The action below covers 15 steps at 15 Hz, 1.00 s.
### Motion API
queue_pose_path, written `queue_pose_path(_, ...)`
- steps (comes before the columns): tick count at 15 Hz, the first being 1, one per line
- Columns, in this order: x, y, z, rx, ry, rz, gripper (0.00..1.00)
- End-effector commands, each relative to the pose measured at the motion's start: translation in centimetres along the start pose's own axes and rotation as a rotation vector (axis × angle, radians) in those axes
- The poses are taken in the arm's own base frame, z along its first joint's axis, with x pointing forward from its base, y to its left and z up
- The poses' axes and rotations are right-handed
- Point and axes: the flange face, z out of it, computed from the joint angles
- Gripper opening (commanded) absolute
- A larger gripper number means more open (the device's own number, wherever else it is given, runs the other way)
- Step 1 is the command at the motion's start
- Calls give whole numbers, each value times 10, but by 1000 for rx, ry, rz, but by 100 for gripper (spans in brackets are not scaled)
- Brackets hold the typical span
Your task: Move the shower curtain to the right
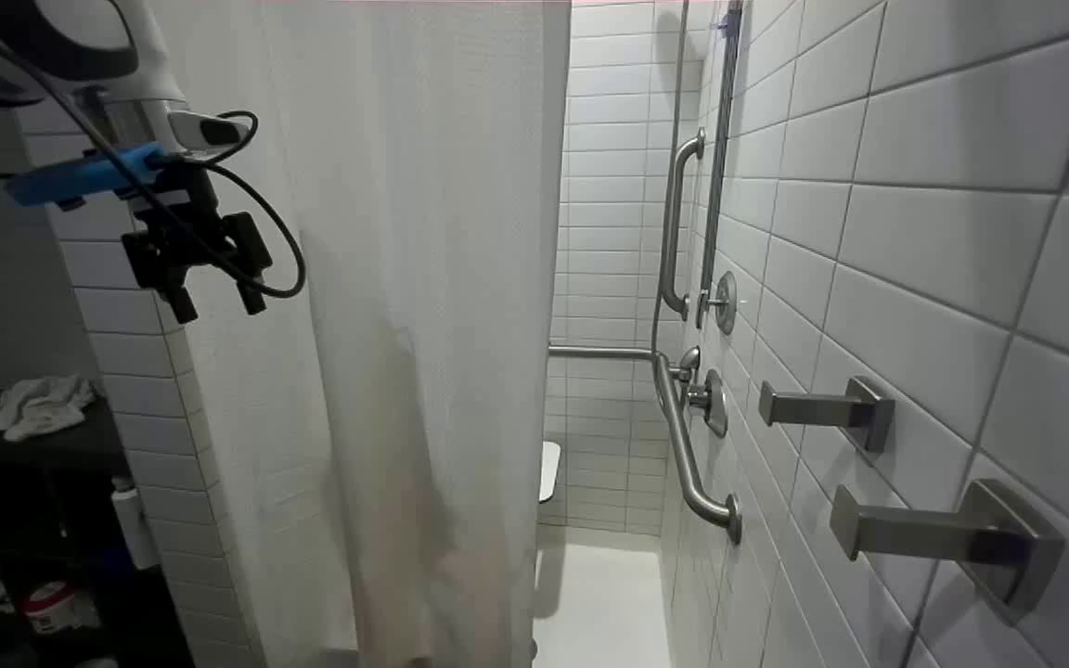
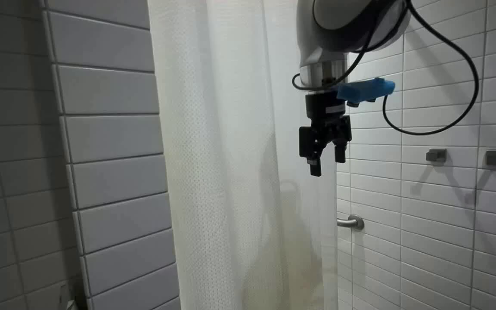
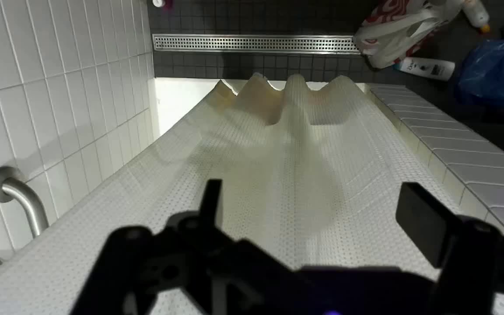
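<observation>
The shower curtain is a tall off-white sheet with long vertical folds. It hangs across the middle of both exterior views (image 1: 460, 306) (image 2: 230, 150) and fills most of the wrist view (image 3: 295, 144). Its lower part looks yellowish. My gripper points down in both exterior views (image 1: 218, 306) (image 2: 328, 164), in front of the curtain. Its two black fingers are wide apart, with nothing between them. In the wrist view the open jaws (image 3: 311, 192) have curtain fabric behind them. I cannot tell whether a finger touches the fabric. The curtain's top is out of view.
Metal grab bars (image 1: 683, 445) and two square hooks (image 1: 952, 538) stick out from the white tiled wall (image 1: 952, 250). A narrow tiled partition (image 2: 114, 137) stands at the curtain's opposite side. A dark shelf (image 1: 33, 445) holds cloths. Bags (image 3: 392, 35) and a bottle (image 3: 427, 68) lie on the floor.
</observation>
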Motion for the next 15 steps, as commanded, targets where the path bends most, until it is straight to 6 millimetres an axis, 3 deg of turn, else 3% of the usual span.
queue_pose_path(1, 0, 0, -1, 0, -1, 0, 100)
queue_pose_path(11, -1, -1, -1, 3, 5, 0, 100)
queue_pose_path(15, -2, -3, -9, 21, 88, -23, 100)
